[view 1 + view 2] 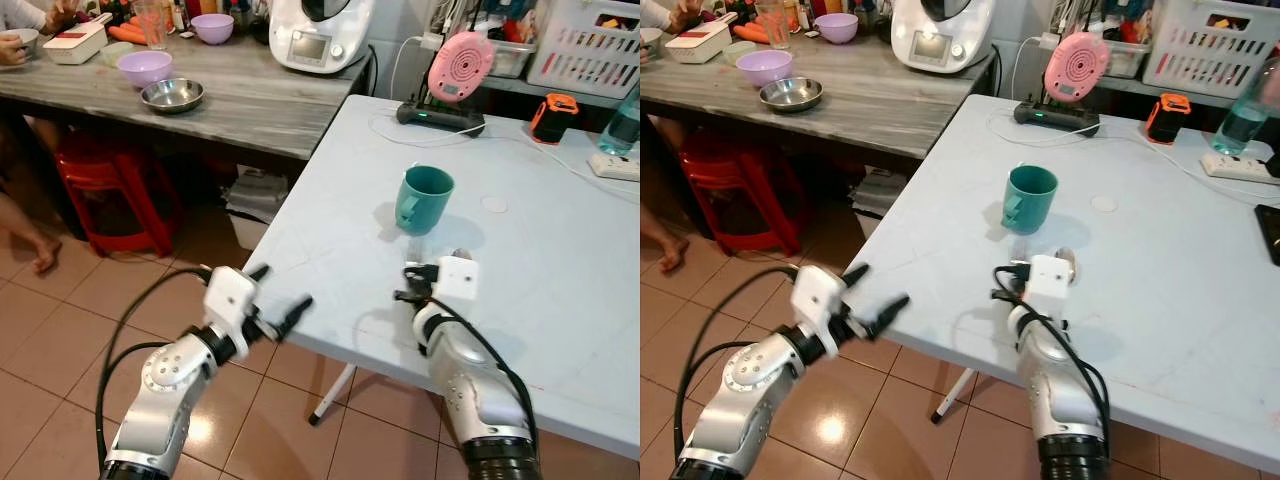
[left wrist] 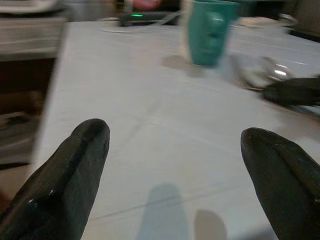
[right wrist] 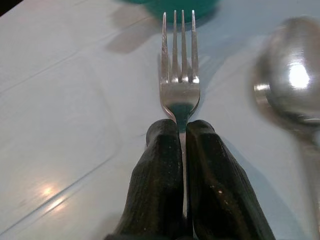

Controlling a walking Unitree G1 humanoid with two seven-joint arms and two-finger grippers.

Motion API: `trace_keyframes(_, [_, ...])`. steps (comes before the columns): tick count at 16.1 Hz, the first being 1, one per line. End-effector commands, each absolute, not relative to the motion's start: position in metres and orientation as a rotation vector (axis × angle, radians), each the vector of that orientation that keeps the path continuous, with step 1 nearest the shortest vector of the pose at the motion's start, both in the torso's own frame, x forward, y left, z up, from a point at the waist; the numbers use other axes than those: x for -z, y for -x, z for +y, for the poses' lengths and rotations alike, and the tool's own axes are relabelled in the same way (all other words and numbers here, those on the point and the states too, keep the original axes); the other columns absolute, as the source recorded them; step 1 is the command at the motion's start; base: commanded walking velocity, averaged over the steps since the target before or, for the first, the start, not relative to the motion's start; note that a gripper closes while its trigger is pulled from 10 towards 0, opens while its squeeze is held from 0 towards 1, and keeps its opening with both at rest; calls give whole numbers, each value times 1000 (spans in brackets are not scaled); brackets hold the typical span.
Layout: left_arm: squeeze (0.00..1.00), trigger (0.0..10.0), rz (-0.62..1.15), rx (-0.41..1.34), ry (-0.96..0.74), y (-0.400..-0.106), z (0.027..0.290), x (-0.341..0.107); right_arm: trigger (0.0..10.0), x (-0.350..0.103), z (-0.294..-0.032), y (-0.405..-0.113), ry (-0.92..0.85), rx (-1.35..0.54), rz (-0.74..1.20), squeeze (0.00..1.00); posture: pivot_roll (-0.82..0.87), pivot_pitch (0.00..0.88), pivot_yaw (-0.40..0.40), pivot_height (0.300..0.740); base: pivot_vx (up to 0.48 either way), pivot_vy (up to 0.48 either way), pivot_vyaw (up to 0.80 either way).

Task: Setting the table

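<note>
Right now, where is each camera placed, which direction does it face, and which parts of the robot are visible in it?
Left eye view: on the head, facing forward and down at the white table; both arms show.
Right eye view: same head, same scene.
Left wrist view: along the open left gripper, toward the teal mug.
Right wrist view: along the right gripper, shut on the fork, beside the spoon.
Shared: mug and table show in both wrist views.

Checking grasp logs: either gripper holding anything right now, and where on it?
Right gripper is shut on the fork, pinching the neck of the handle just below the tines. Left gripper is open, holding nothing.
</note>
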State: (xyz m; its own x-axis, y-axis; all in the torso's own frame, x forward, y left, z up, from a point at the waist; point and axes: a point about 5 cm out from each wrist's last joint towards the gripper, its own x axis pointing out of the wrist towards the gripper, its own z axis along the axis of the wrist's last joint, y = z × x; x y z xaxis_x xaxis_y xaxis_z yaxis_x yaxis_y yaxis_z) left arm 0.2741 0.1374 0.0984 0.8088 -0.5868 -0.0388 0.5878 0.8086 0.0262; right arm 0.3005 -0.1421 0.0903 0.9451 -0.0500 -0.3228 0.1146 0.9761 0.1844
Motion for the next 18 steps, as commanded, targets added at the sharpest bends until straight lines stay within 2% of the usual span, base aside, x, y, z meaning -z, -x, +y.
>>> trace_keyframes(1, [0, 10000, 28, 603, -49, -277, 139, -99, 0, -97, -147, -300, -214, 113, 295, 0, -1, 47, -28, 740, 0, 0, 0])
trace_keyframes(4, [0, 10000, 28, 603, -49, -277, 139, -99, 0, -97, -147, -300, -214, 113, 295, 0, -1, 47, -28, 740, 0, 0, 0])
trace_keyframes(5, [0, 10000, 31, 536, -6, -282, 142, -100, 10000, -120, -147, -300, -195, 112, 161, 0, -17, 49, -28, 740, 0, 0, 0])
trace_keyframes(8, [0, 10000, 24, 525, 16, -284, 138, -100, 10000, -128, -147, -298, -195, 118, 113, 0, -23, 46, -27, 740, 0, 0, -160])
trace_keyframes(14, [0, 10000, 20, 523, 23, -284, 136, -100, 10000, -129, -147, -297, -176, 107, 100, 0, -24, 45, -30, 740, 0, 336, -800])
trace_keyframes(18, [0, 10000, 15, 525, 24, -284, 135, -101, 10000, -130, -146, -297, -172, 103, 91, 0, -23, 43, -28, 740, 0, 376, -373])
